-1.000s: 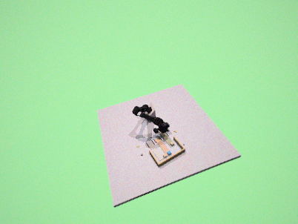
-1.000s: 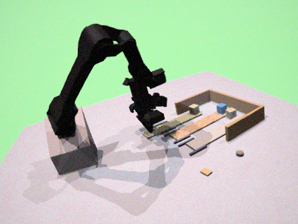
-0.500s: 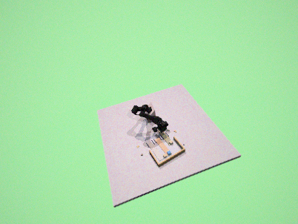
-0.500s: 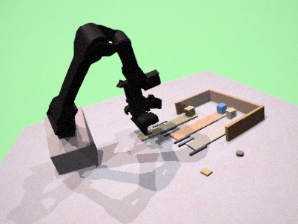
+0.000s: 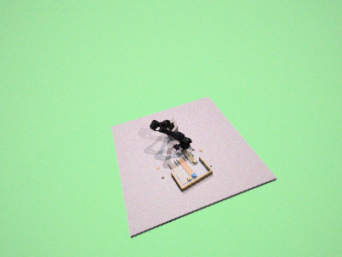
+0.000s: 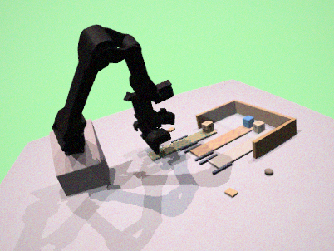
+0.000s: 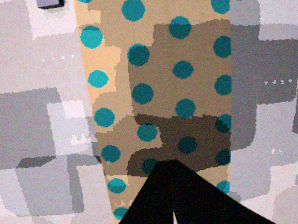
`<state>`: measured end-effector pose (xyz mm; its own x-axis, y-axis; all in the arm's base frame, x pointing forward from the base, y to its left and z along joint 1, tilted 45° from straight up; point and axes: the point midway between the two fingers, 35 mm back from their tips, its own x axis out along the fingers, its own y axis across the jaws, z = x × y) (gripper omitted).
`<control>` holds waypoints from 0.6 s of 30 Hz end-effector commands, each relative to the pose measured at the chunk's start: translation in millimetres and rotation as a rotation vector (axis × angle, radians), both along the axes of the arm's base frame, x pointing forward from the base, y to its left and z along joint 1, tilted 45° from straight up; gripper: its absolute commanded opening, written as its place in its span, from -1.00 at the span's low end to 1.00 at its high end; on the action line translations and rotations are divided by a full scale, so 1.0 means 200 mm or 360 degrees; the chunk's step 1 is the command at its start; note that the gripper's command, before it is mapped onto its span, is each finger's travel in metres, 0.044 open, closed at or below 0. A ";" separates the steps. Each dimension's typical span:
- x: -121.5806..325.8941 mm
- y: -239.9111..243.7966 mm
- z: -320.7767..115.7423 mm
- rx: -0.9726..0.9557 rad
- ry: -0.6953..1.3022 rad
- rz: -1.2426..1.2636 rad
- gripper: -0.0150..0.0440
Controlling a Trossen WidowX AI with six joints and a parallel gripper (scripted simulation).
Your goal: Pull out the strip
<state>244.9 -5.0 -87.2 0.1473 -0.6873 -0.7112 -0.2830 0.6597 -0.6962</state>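
- A three-sided wooden enclosure (image 5: 197,181) (image 6: 263,114) is surrounding a blue cube (image 5: 194,174) (image 6: 248,121) and a pale cube (image 6: 258,126); a brown cube (image 6: 208,126) is sitting at the dotted strip's (image 6: 187,142) (image 7: 182,70) far end.
- Which cube is bearing the label is unclear.
- The black arm (image 5: 174,135) (image 6: 99,43) is arching downward, its clenched claw (image 5: 184,146) (image 6: 157,150) (image 7: 166,169) pointing at the strip's near end.

From the exterior view I see a low wall (image 5: 197,179) (image 6: 266,111) at the frame's right, bending around three cubes. One cube (image 6: 207,126) sits on the far end of the leftmost strip (image 6: 195,140); the other two stand side by side farther right.
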 end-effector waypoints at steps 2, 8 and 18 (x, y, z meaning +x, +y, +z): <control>-0.07 -0.03 -0.01 -0.0009 0.0036 -0.0015 -0.49; -0.11 -0.04 0.00 -0.0009 0.0037 -0.0015 -0.49; -0.18 -0.07 0.00 -0.0010 0.0038 -0.0015 -0.49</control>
<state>220.2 -12.4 -84.6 0.1484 -0.6868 -0.7116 -0.2831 0.6599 -0.6960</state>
